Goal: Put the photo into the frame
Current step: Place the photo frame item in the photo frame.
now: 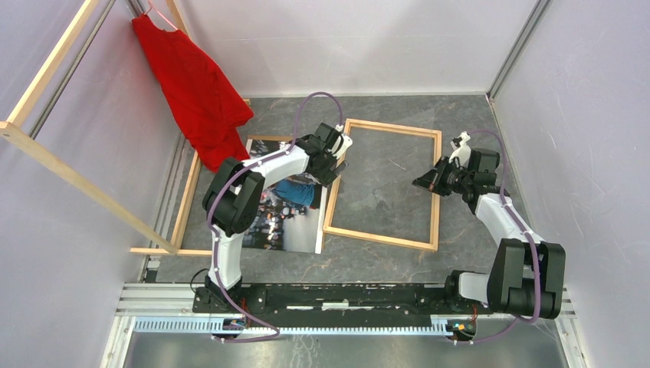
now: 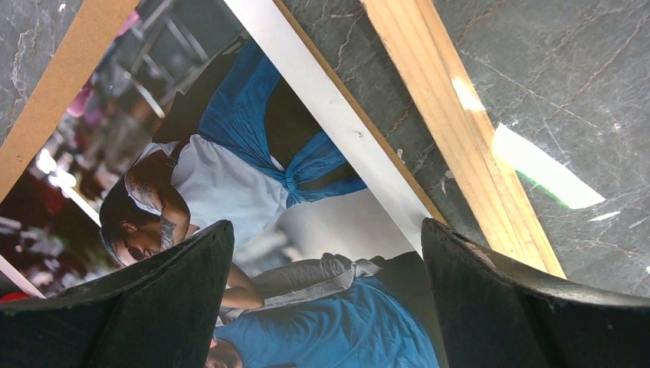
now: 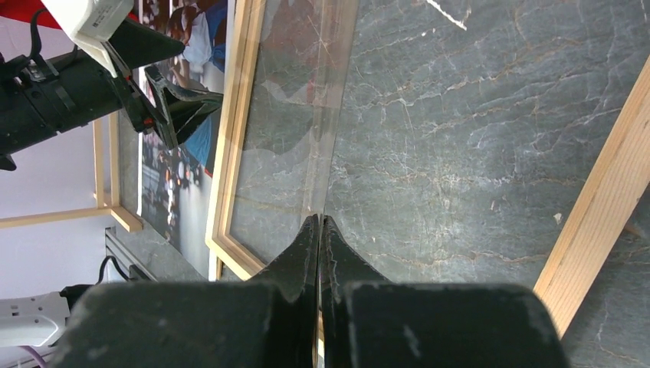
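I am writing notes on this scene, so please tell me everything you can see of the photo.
The photo is a colour print with a white border, showing people in blue and white clothes. It lies flat, picture side up, on a brown board, just left of the wooden frame, not touching it. The open left gripper hovers over it; contact is unclear.

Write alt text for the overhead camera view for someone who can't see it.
The left gripper hovers open above the right edge of the photo, which lies face up on the dark table beside the light-wood frame. The right gripper, shut, sits just inside the frame's right bar. A red garment hangs at back left.
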